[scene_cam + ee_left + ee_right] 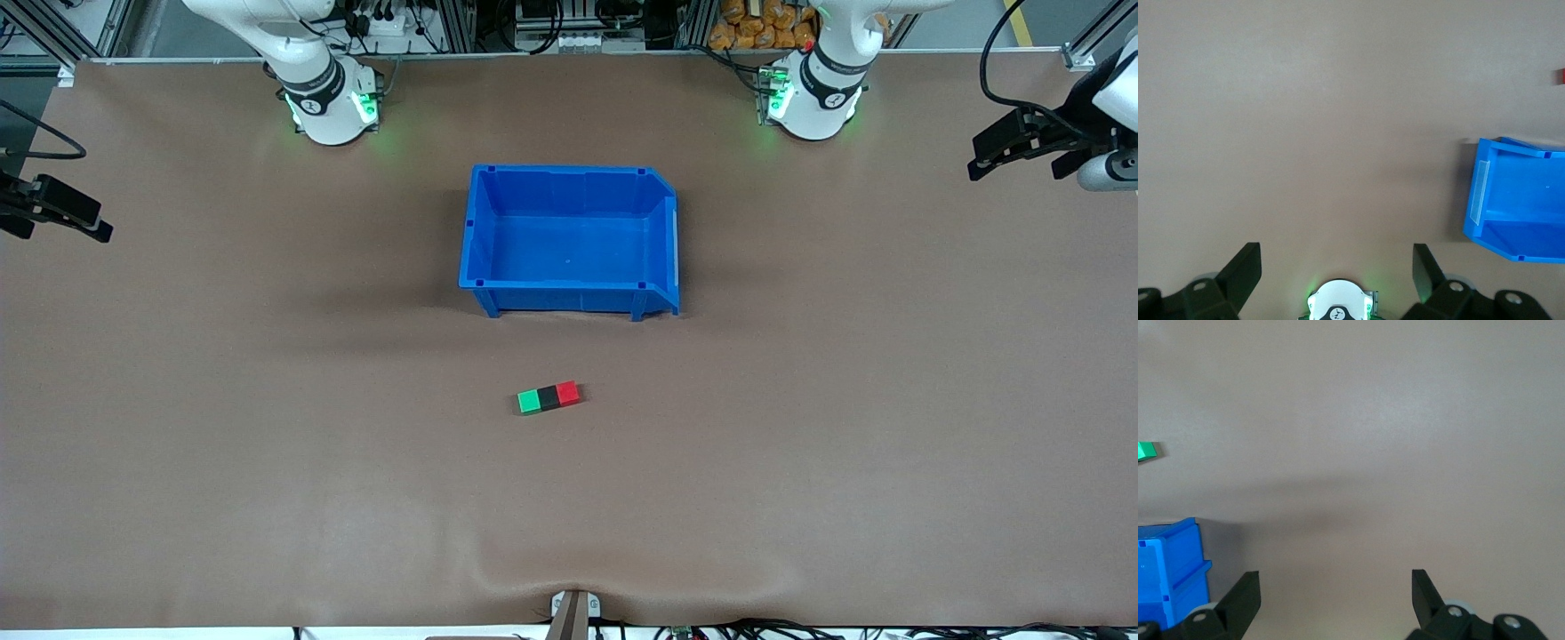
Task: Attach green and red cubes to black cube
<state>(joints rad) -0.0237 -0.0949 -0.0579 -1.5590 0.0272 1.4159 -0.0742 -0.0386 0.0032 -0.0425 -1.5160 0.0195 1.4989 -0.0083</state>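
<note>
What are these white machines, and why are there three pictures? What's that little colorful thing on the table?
The white machines are two robot arms with pinching hands called grippers. One picture looks down from a high camera facing them; the other two come from small cameras on each arm's wrist. On the brown table sits an empty blue bin. Nearer the high camera lie three little cubes touching in a row: the green cube, the black cube in the middle, and the red cube. The left gripper and the right gripper are both open, hold nothing, and wait over bare table at the two ends, away from the cubes.
</note>
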